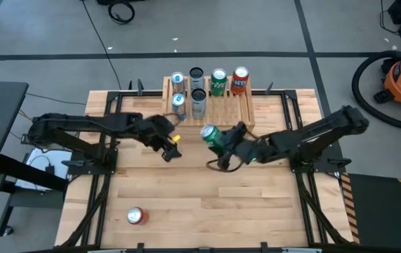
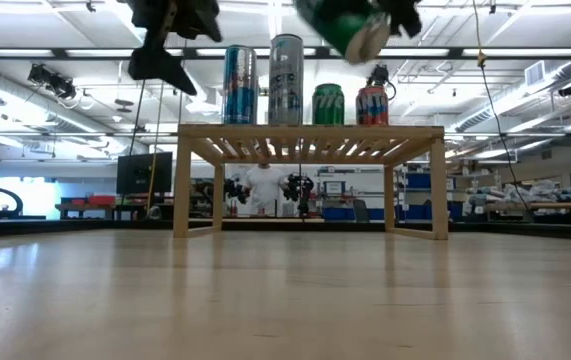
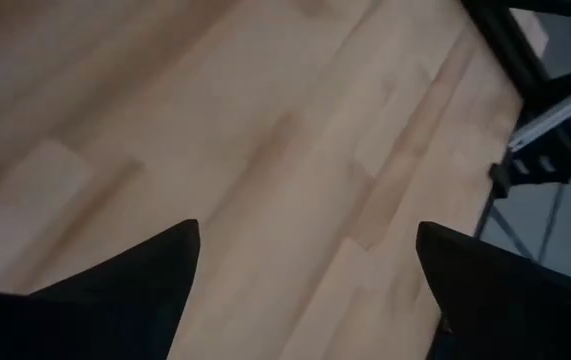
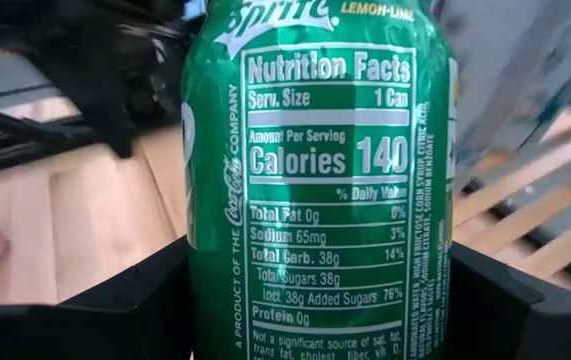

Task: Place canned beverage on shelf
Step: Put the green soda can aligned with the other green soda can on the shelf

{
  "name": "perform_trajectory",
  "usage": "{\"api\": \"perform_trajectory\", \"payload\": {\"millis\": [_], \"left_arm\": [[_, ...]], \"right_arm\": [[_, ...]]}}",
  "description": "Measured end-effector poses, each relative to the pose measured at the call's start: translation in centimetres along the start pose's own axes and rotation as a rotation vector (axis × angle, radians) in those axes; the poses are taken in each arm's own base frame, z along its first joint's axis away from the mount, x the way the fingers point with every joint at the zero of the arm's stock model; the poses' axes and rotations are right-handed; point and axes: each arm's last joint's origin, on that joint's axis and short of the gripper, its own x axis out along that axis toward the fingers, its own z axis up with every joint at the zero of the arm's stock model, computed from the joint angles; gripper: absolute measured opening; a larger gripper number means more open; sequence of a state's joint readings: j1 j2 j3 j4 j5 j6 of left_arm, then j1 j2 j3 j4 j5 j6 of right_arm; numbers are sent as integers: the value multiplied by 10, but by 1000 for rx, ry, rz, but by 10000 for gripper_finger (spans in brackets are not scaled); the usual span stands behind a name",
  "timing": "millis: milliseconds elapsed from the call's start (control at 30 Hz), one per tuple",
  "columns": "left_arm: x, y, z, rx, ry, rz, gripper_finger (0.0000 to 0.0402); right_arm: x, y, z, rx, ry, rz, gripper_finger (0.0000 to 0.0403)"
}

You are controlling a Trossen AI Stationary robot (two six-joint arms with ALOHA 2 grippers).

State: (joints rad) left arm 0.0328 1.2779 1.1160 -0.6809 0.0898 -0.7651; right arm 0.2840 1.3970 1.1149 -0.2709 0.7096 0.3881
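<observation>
A green Sprite can (image 4: 315, 180) hangs tilted in the air in front of the shelf, with my right gripper (image 1: 219, 142) shut on it. It shows at the top of the low view as a tilted green can (image 2: 350, 25). The shelf (image 1: 237, 105), a low light-wood rack with a slatted top, stands at the table's far edge. Several cans (image 1: 199, 102) stand upright on it. My left gripper (image 1: 171, 149) hovers open over bare table, left of the green can, with nothing between its fingers (image 3: 145, 280). My right gripper pinches the green can's side wall (image 4: 205, 290) between its two fingers (image 4: 135, 300), one on each side of the can's body. The fingers come from the table's right, slanting slightly down, across the can. The can is lifted clear of the table and tilted.
A red can (image 1: 136, 216) stands on the table near its front left. Black frame rails (image 1: 109, 105) run along the table's sides. Bare wood lies between the arms and the near edge. On the shelf top, slats (image 1: 246, 107) at the front right are bare.
</observation>
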Motion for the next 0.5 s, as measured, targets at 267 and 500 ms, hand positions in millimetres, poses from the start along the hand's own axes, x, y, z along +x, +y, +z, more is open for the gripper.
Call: {"api": "perform_trajectory", "payload": {"millis": [267,500], "left_arm": [[-38,18,8,33,-75,-14,373],[-63,24,4,57,-123,-29,373]], "right_arm": [[-57,-39,40,-50,-147,122,310],[-97,-77,63,-89,-307,86,310]]}}
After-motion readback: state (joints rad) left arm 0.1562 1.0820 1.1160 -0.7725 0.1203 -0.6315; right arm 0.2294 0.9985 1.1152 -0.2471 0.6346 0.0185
